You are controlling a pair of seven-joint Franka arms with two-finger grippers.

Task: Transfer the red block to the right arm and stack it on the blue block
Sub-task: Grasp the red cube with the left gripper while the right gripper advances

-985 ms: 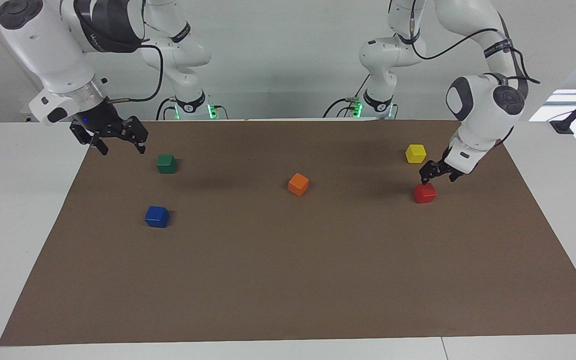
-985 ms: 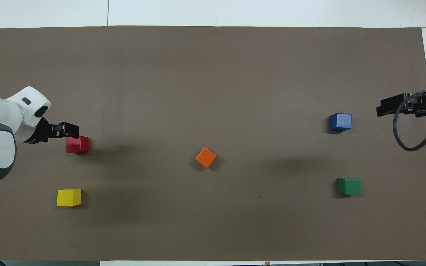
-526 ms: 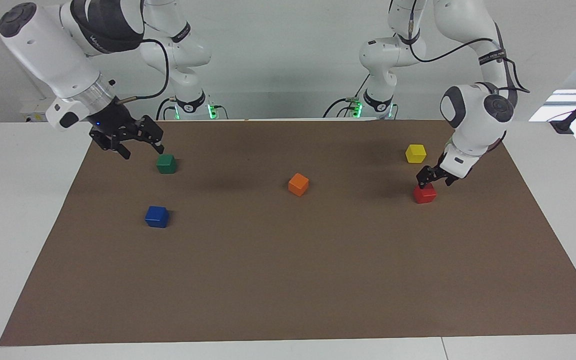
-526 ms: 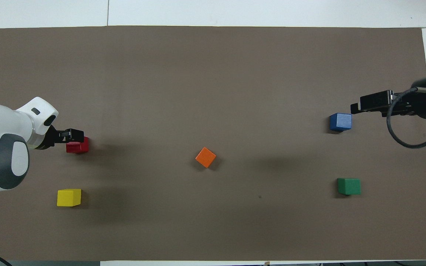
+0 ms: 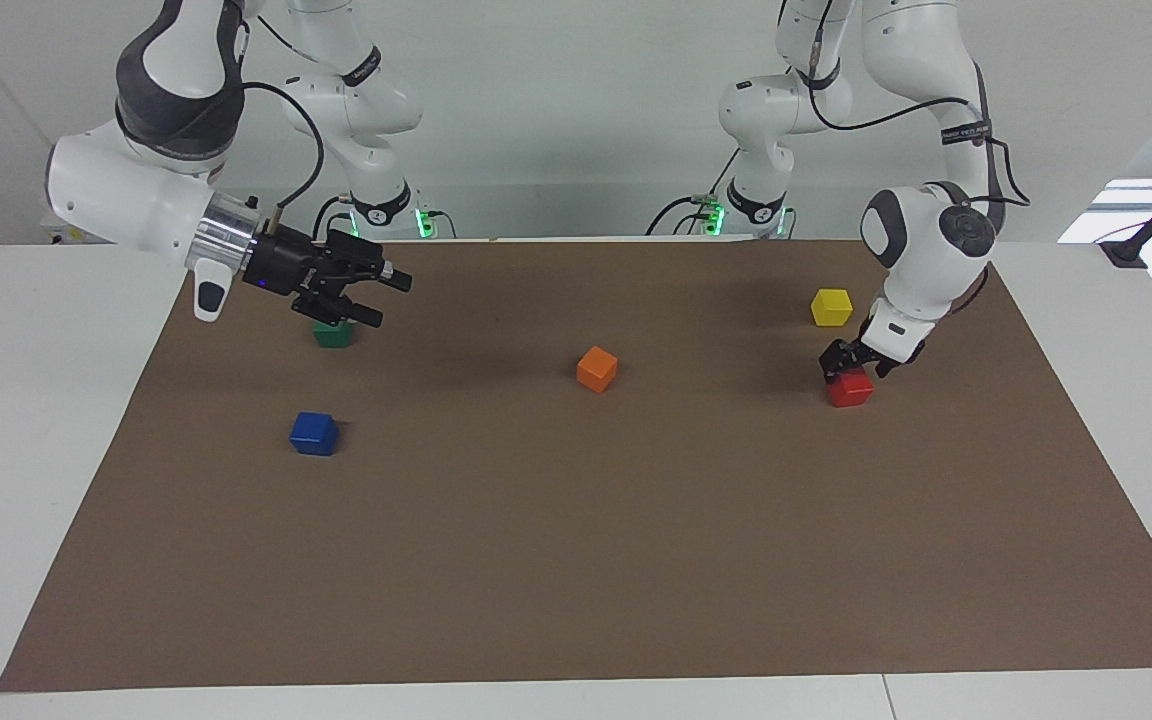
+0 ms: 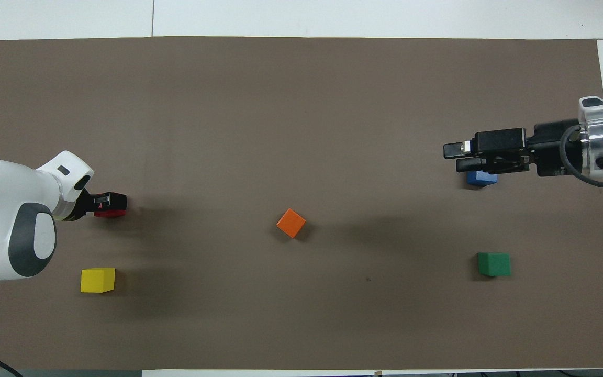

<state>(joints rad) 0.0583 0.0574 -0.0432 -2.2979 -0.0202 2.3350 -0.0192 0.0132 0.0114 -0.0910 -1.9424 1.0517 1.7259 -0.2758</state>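
Note:
The red block (image 5: 852,389) lies on the brown mat toward the left arm's end, mostly covered in the overhead view (image 6: 105,213). My left gripper (image 5: 851,366) (image 6: 115,201) is open and lowered right onto it, one finger at each side of its top. The blue block (image 5: 314,434) sits toward the right arm's end, half hidden in the overhead view (image 6: 481,179). My right gripper (image 5: 391,300) (image 6: 452,158) hangs open and level in the air over the mat by the blue block, pointing toward the table's middle, holding nothing.
A green block (image 5: 332,337) (image 6: 494,264) sits nearer to the robots than the blue one. An orange block (image 5: 597,368) (image 6: 291,223) lies mid-mat. A yellow block (image 5: 831,306) (image 6: 97,279) sits nearer to the robots than the red one. The brown mat (image 5: 576,560) covers the table.
My left gripper has come down from above the red block to straddle its top. My right arm has swung in from the mat's edge, turning its gripper level over the blue block.

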